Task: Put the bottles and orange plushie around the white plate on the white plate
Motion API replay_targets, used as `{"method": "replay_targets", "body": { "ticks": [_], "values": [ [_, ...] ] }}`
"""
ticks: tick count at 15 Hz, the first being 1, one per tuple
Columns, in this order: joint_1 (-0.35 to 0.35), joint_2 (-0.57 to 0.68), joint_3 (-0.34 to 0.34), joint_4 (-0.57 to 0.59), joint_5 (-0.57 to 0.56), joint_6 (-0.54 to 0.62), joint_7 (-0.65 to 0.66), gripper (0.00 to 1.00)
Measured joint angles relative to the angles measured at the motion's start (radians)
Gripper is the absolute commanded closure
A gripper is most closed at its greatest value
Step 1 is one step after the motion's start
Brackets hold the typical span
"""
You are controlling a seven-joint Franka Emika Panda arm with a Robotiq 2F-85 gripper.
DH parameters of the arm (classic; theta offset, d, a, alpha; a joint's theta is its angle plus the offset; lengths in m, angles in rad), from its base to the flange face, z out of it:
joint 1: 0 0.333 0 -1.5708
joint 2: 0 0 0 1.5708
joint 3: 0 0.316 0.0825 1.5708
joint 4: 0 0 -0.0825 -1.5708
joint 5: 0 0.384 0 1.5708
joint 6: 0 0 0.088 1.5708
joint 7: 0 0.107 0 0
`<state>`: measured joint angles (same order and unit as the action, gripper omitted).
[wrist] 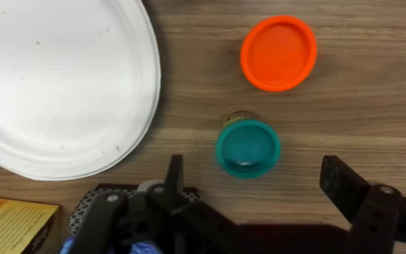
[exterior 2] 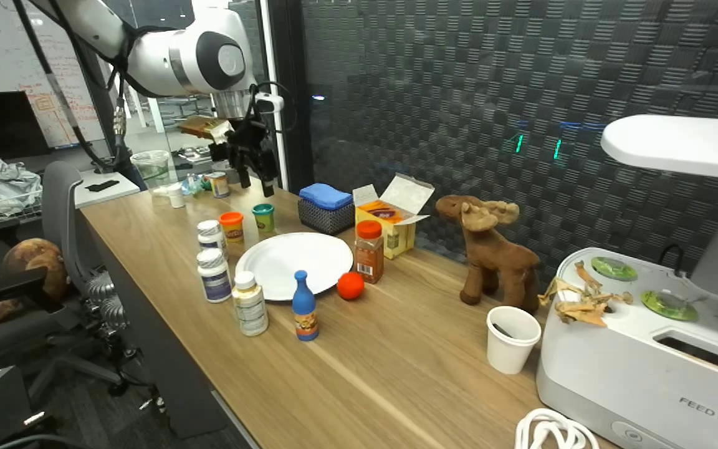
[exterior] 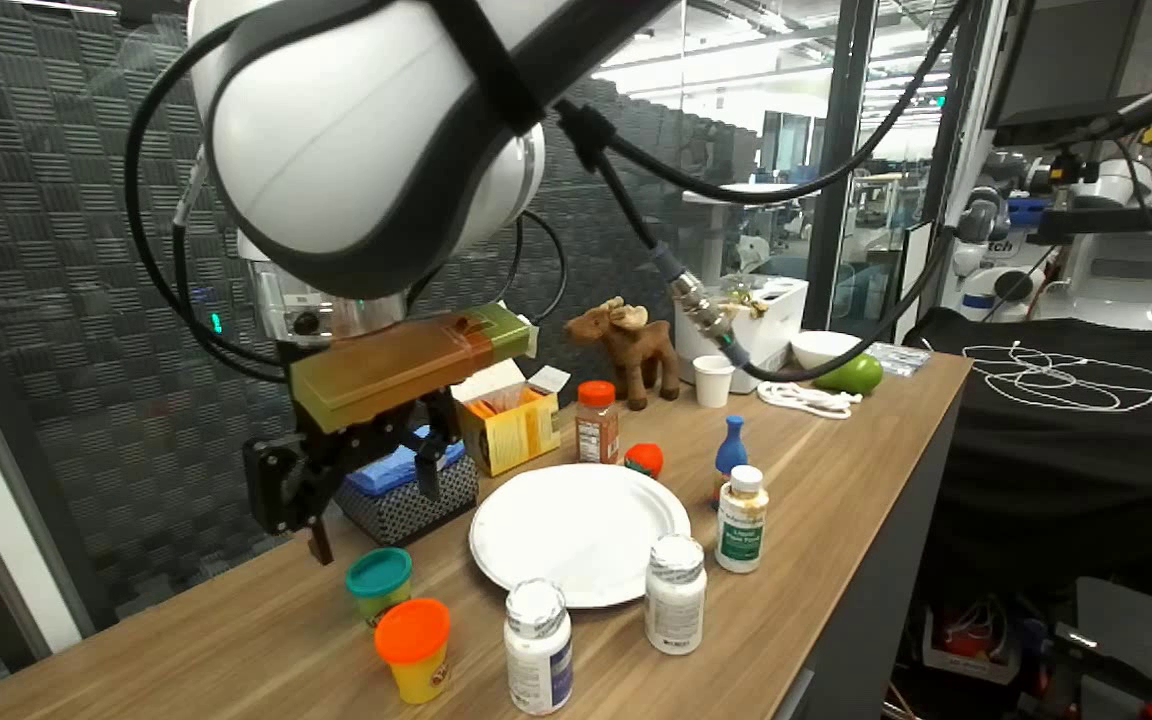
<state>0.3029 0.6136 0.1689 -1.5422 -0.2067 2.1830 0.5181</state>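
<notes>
Fingers (wrist: 344, 190) hang over the worktop (exterior 2: 396, 386), close to its back edge by the dark wall (exterior 2: 421, 112). Three white bottles (exterior: 675, 605) stand between the plate (exterior: 576, 530) and the front edge, with the blue bottle (exterior 2: 305, 312) near them. The plushie (exterior 2: 350, 285) seems to be the small round orange thing just beside the plate's rim. None of these is on the plate yet, so the step in hand looks like reaching for the green tub. To do it well, stay over the green tub and sink straight down with a finger on each side. The bottles stand near each other, so a bump could tip one. Grip the tub by the middle, lift, and set it down flat. As for the fingers, they are spread wide and hold nothing. The green tub (wrist: 248, 148) shows between them in the wrist view, but it sits lower and they do not touch it.
</notes>
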Motion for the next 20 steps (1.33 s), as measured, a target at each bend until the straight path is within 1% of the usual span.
{"method": "replay_targets", "body": {
  "ticks": [2, 4, 10, 11, 12, 14, 15, 17, 19, 20],
  "values": [
    [0.012, 0.036, -0.008, 0.057, 0.049, -0.026, 0.001, 0.0],
    [0.027, 0.068, -0.024, 0.098, 0.074, -0.047, 0.002, 0.0],
    [0.068, 0.152, -0.077, 0.178, 0.079, -0.103, 0.016, 0.0],
    [0.074, 0.163, -0.083, 0.189, 0.079, -0.113, 0.017, 0.05],
    [0.079, 0.172, -0.087, 0.201, 0.079, -0.12, 0.017, 0.26],
    [0.089, 0.19, -0.096, 0.221, 0.079, -0.123, 0.018, 0.3],
    [0.094, 0.198, -0.101, 0.231, 0.078, -0.123, 0.018, 0.36],
    [0.104, 0.211, -0.113, 0.245, 0.074, -0.123, 0.019, 0.54],
    [0.116, 0.22, -0.128, 0.256, 0.066, -0.123, 0.022, 0.69],
    [0.123, 0.223, -0.137, 0.26, 0.057, -0.124, 0.025, 0.74]
  ]
}}
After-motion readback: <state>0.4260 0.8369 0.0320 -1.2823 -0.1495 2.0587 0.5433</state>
